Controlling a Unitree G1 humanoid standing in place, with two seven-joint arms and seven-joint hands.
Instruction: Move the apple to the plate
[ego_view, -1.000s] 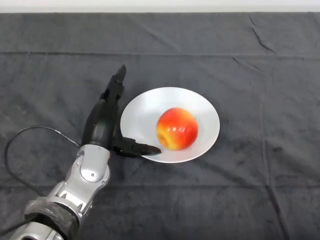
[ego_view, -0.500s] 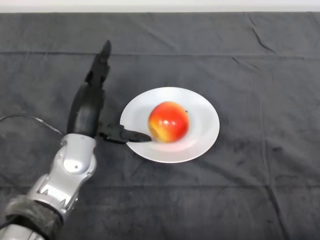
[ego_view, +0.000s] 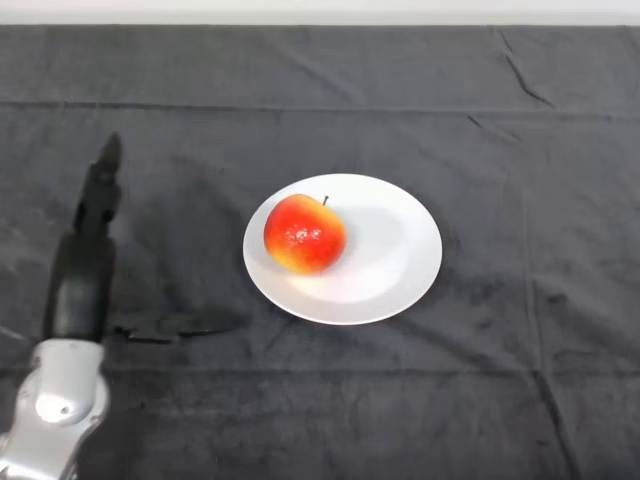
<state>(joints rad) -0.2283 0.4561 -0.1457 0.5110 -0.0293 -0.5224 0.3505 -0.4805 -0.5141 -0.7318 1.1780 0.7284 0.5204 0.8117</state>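
**Apple on the plate, hand open beside it**

The apple (ego_view: 304, 234) sits on the white plate (ego_view: 395, 265), in the plate's left half, close to its left rim. It stands roughly upright, with its short dark stem pointing toward the far edge of the table. Its skin is red, turning yellow along the lower side.

The plate lies flat on the dark cloth (ego_view: 500, 160), near the middle of the table and a little toward the near edge.

The left hand (ego_view: 82, 275) is over the cloth by the left edge of the table, well apart from the plate. It is open and holds nothing: its fingers (ego_view: 100, 185) stretch straight toward the far edge, and the thumb (ego_view: 175, 328) sticks out sideways toward the plate, low over the cloth, its tip short of the plate's rim. The silver-grey arm (ego_view: 55, 415) enters at the near-left corner.
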